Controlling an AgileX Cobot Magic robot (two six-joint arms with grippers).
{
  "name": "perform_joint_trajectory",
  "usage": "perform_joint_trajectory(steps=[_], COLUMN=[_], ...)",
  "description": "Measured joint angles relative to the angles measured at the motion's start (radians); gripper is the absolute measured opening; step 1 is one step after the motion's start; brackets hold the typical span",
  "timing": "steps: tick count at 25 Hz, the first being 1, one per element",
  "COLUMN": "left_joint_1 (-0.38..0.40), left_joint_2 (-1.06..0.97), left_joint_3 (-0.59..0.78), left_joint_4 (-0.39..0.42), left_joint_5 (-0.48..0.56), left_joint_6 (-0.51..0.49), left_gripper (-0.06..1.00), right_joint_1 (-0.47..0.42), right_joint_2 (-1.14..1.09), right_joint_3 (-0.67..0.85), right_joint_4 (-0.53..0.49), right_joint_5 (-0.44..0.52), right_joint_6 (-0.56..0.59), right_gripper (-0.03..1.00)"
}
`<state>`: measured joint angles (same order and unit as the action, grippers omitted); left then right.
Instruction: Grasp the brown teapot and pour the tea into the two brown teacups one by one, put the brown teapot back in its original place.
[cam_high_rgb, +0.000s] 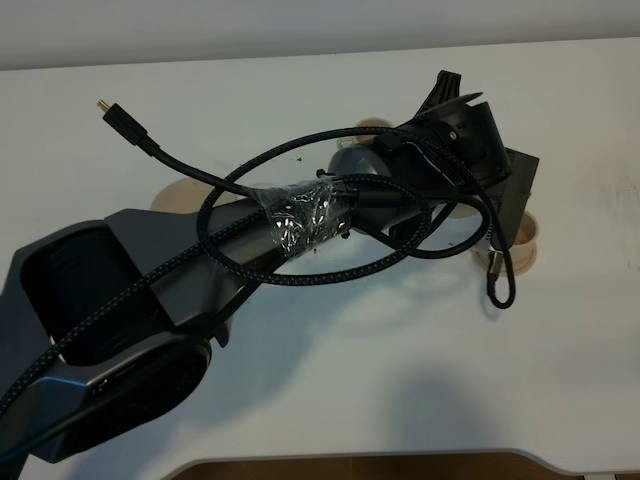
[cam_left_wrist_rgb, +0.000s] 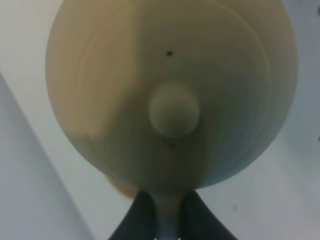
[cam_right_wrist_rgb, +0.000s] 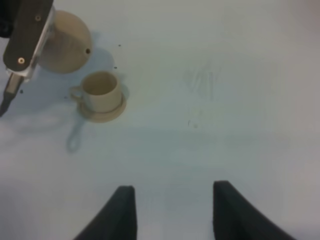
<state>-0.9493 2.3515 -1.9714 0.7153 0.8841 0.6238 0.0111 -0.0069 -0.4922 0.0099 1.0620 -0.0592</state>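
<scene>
L arm (cam_high_rgb: 185, 270) hides teapot (cam_left_wrist_rgb: 170, 95), teacup (cam_right_wrist_rgb: 101, 90) beside

Open table (cam_right_wrist_rgb: 225, 100) beside saucered teacup (cam_right_wrist_rgb: 101, 89)

Left arm (cam_high_rgb: 130, 232): dark grey moulded casing carrying loose loops of black braided cables (cam_high_rgb: 330, 277) and a band of crinkled clear film (cam_high_rgb: 300, 215); one free cable ends in a gold-tipped plug (cam_high_rgb: 105, 104). Left gripper (cam_left_wrist_rgb: 169, 197) and right gripper (cam_right_wrist_rgb: 172, 187): paired black fingers tapering to rounded tips.
</scene>
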Motion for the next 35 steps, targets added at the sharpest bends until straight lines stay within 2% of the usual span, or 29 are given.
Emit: perform_joint_trajectory(steps=[5,11,18,27,35], left_joint_1=[-0.022,-0.031,-0.041,-0.060,-0.070], left_joint_2=[0.028,0.028,0.028,0.030,0.047], left_joint_3=[0.000,0.000,0.000,0.000,0.000], left_joint_4=[0.084,0.115,0.134,0.219,0.255], left_joint_5=[0.012,0.008,-0.007,-0.019,-0.021], left_joint_6=[0.008,0.008,0.060,0.070,0.083], left_gripper=[0.12,0.12,0.12,0.12,0.12], right_joint_1=[0.000,0.000,0.000,0.000,0.000], right_joint_2=[0.000,0.000,0.000,0.000,0.000], right_joint_3=[0.000,0.000,0.000,0.000,0.000], right_joint_4=[0.000,0.000,0.000,0.000,0.000], right_joint_5=[0.000,0.000,0.000,0.000,0.000], right_joint_6=[0.000,0.000,0.000,0.000,0.000], right_gripper=[0.38,0.38,0.38,0.38,0.38])
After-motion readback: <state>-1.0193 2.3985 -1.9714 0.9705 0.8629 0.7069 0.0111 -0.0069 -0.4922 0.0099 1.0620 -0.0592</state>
